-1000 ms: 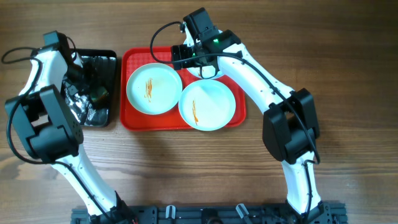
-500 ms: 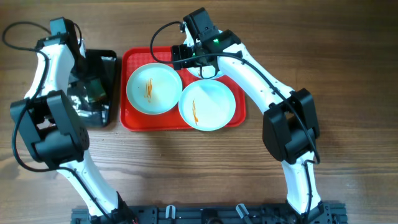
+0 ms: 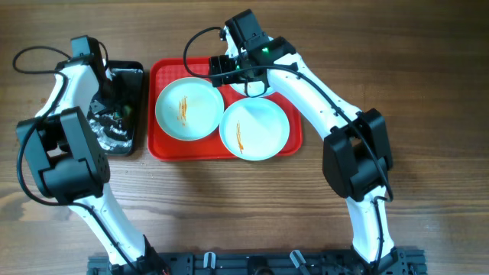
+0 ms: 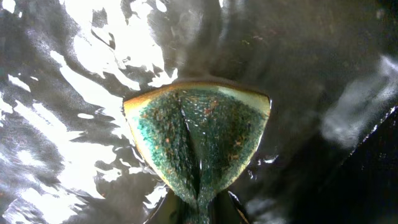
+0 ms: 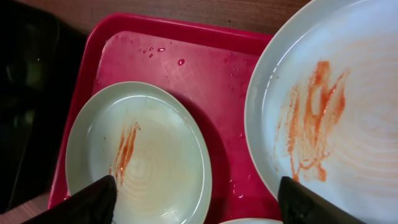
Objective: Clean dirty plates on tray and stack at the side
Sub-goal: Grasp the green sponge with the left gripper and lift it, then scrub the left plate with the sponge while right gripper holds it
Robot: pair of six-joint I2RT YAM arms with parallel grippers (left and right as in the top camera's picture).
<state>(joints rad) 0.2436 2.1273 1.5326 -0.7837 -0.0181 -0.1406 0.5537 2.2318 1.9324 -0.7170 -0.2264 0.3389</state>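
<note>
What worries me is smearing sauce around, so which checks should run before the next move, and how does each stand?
1. Sponge gripped: ok; the left gripper pinches the green sponge.
2. Sponge lifted off the black tray: cannot tell; wet tray fills the background.
3. Dirty plates located: ok; the plate nearest the black tray and the plate beside it show sauce streaks on the red tray.
4. Plate steadied for wiping: not ok; the right gripper hangs open above the tray.
5. Stack begun: not ok; every visible plate sits on the red tray.
</note>
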